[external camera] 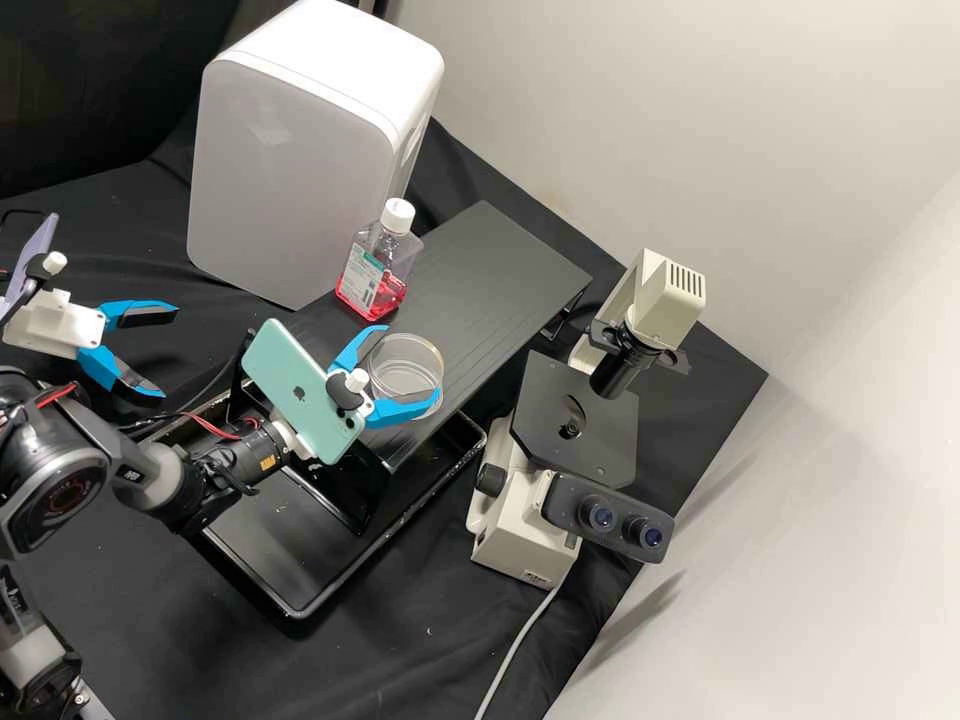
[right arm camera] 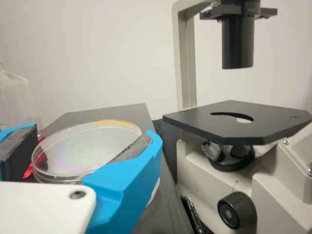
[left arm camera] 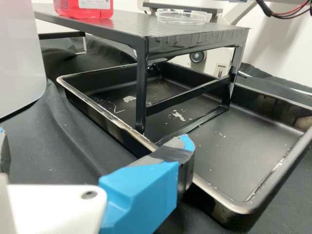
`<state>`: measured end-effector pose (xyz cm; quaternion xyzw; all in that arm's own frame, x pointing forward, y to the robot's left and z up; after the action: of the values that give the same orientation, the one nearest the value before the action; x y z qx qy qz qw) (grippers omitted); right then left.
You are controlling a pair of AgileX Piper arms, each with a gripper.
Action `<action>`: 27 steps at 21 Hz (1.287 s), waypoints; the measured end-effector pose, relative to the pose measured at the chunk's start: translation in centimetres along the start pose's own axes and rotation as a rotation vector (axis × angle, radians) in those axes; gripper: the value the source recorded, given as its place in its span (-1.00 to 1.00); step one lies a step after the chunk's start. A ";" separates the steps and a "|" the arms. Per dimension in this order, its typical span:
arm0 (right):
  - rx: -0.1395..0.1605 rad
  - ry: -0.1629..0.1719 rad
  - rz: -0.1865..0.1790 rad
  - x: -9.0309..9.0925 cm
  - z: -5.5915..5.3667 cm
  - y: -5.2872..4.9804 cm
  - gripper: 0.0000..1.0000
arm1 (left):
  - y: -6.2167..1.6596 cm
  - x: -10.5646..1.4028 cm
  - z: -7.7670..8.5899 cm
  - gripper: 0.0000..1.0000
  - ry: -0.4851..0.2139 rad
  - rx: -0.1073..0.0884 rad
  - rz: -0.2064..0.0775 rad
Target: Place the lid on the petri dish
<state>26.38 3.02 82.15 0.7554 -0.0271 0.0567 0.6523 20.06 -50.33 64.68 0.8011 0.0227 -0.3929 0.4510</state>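
Right claw pinches the clear lid over the dish on the stand, seemingly not yet released; left claw, spread, waits at nine o'clock.

— Quick: what are your arms looking like?
— You're running two dark grey arms. The right arm is trailing red and black cables and wearing a mint-green phone. The left gripper is wearing a lilac phone.
— And the grippers?
— Left one and right gripper are both showing white housings, blue fingers, black pads, a silver screw.
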 end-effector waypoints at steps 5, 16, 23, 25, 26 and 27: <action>0.006 0.005 0.004 0.0 -0.1 0.1 -1.00 | 0.00 0.0 0.0 1.00 0.000 0.000 0.000; 0.003 -0.036 -0.007 0.1 0.7 0.0 -1.00 | 0.00 0.0 0.0 1.00 0.000 0.000 0.000; 0.003 -0.052 -0.013 0.2 1.0 -0.1 -1.00 | 0.00 0.0 0.0 1.00 0.000 0.000 0.000; 0.002 -0.059 -0.019 0.2 1.2 -0.3 -1.00 | 0.00 0.0 0.0 1.00 0.000 0.000 0.000; 0.002 -0.060 -0.019 0.2 1.2 -0.3 -1.00 | 0.00 0.0 0.0 1.00 0.000 0.000 0.000; 0.002 -0.064 -0.023 0.2 1.3 -0.3 -1.00 | 0.00 0.0 0.0 1.00 0.000 0.000 0.000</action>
<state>26.68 1.82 81.66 0.7578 -0.0393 0.0251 0.6508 20.06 -50.33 64.68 0.8011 0.0227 -0.3929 0.4510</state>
